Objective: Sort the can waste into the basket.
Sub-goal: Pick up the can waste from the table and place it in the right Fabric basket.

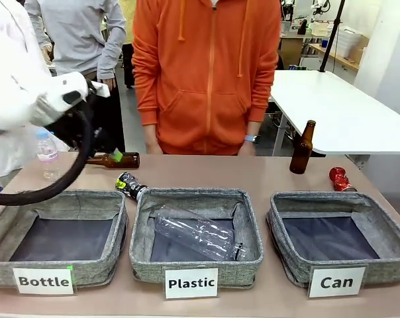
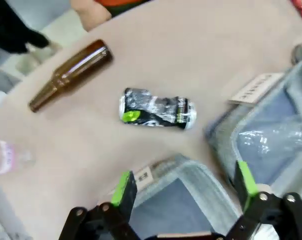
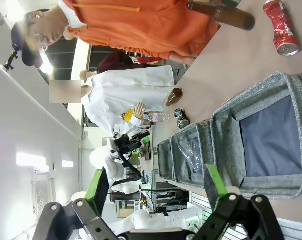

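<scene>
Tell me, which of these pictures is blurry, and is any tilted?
Left wrist view: soft all over, the dark crushed can and brown bottle smeared. Right wrist view: sharper but turned sideways, red can crisp. Front view: level, evenly lit, the Can label readable.

1. Front view: facing across the table (image 1: 253, 175) toward the person (image 1: 206, 73).
2. Left wrist view: looking down, close over the dark can (image 2: 156, 111), blurred; probably front's same can.
3. Right wrist view: lying rolled sideways, standing farther back, sharing red can (image 3: 281, 27) and "Can" basket (image 3: 261, 92) with front.
</scene>
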{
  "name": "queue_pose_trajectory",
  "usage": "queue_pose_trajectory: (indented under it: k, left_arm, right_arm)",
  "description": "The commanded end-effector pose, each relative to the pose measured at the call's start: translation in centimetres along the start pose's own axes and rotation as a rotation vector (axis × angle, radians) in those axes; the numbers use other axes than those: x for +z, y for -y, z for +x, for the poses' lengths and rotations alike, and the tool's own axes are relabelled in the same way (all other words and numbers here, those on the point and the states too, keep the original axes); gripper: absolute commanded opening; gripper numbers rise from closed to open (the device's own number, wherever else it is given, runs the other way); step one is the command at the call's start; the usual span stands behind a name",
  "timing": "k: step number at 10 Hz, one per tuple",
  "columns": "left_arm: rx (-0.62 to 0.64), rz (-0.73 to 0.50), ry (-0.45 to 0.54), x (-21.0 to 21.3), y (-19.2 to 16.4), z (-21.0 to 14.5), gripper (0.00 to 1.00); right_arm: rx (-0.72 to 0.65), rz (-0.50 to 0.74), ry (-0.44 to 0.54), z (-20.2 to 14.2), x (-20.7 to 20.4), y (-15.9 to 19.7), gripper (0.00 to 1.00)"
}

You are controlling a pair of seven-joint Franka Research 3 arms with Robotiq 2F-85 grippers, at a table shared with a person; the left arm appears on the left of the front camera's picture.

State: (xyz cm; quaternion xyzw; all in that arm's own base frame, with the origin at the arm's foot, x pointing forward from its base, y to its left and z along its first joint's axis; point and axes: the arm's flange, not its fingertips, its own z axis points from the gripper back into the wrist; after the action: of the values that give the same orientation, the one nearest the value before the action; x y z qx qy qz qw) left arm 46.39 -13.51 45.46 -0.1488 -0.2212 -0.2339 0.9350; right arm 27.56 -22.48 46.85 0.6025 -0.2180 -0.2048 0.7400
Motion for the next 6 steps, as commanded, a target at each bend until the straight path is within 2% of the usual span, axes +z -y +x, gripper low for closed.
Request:
queue_pose_trajectory:
  k: [1,2,3,6]
  left_arm:
    - [0.07,0.042,-0.057,-0.9,0.4,2.2,1.0]
    - [0.135,-0.058,-0.069,-0.4,-0.1,3.1,1.0]
    - [0.028,0.032,-0.028,-1.6,-0.1,0.5,1.0]
    - [0.028,0.032,-0.028,-1.6,-0.1,0.5,1.0]
  right_arm:
    - [0.024,0.004,-0.004,0.1,0.2,-0.2,1.0]
    - [0.024,0.004,-0.004,0.1,0.2,-0.2,1.0]
    - [0.024,0.004,-0.004,0.1,0.2,-0.2,1.0]
    - [0.024,0.004,-0.004,0.1,0.2,-0.2,1.0]
